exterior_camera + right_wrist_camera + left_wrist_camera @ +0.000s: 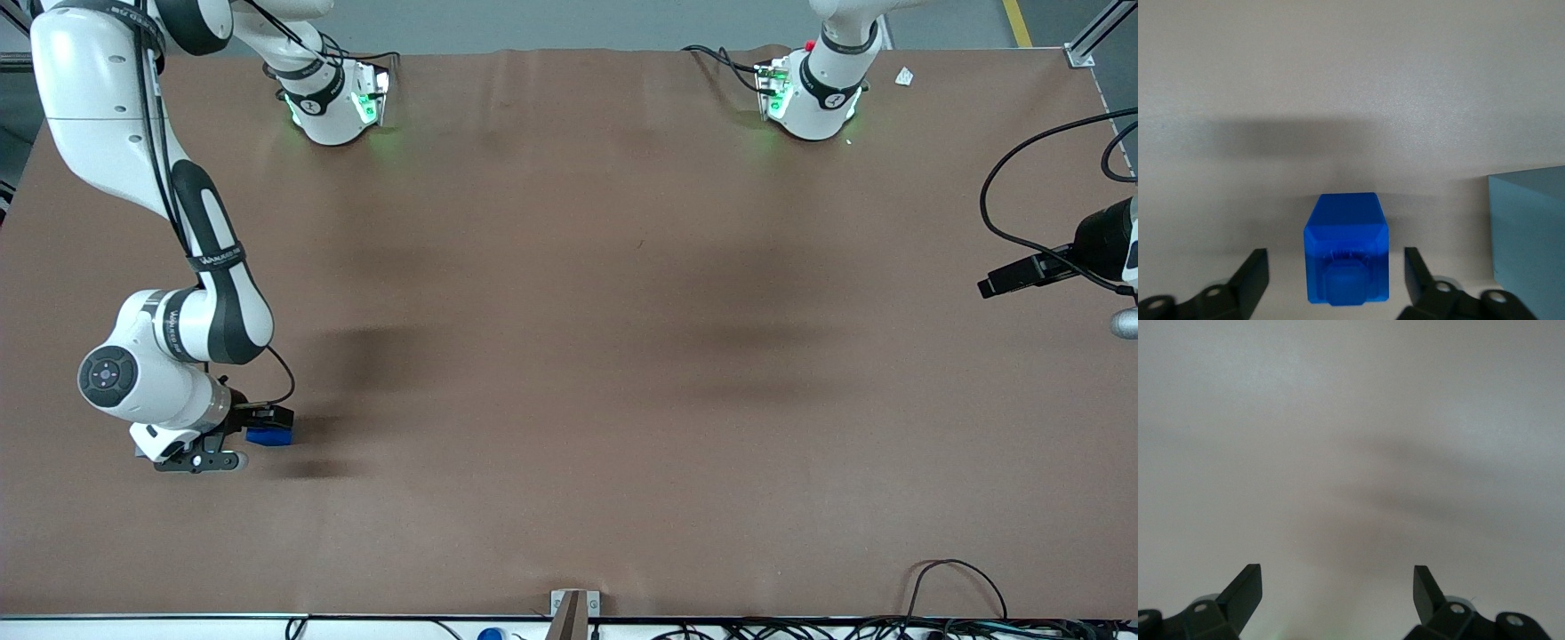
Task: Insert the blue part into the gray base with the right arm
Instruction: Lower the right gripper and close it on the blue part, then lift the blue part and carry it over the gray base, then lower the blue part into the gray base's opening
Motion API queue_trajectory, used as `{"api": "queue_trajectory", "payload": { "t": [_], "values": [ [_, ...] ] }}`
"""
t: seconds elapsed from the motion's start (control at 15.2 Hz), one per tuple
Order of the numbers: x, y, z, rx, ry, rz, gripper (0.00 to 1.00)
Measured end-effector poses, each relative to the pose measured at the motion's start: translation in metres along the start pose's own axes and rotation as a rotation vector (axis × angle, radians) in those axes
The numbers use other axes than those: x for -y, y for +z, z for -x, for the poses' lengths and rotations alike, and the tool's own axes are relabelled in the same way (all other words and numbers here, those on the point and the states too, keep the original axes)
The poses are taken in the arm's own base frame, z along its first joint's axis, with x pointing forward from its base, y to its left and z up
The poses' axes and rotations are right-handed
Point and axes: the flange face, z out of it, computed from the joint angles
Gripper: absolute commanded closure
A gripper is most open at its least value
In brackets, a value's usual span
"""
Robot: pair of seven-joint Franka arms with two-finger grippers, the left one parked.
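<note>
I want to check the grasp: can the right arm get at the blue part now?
Probably yes. The gripper is open, one finger on each side of the blue part, nothing between; the gray base stands beside, apart.
</note>
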Motion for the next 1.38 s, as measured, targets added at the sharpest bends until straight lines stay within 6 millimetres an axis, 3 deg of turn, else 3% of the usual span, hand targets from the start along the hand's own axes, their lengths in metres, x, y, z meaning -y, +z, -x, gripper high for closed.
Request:
{"api": "queue_trajectory", "payload": {
  "t": [0.2,0.26,0.46,0.73,0.86,0.99,1.19,1.38],
  "values": [
    [-0.001,0.001,-0.001,-0.008,0.001,0.001,0.89],
    [-0.001,0.000,-0.002,-0.015,0.001,0.002,0.96],
    [-0.009,-0.019,-0.013,-0.036,0.018,-0.001,0.96],
    [-0.035,-0.089,-0.029,0.032,0.010,-0.004,0.97],
    [-0.056,-0.113,-0.029,0.028,-0.029,-0.004,0.97],
    [-0.083,-0.117,-0.026,0.030,-0.052,0.004,0.97],
    [-0.130,-0.106,-0.016,0.048,-0.046,0.004,0.96],
    [-0.151,-0.092,-0.006,0.080,-0.019,-0.004,0.97]
  ]
}}
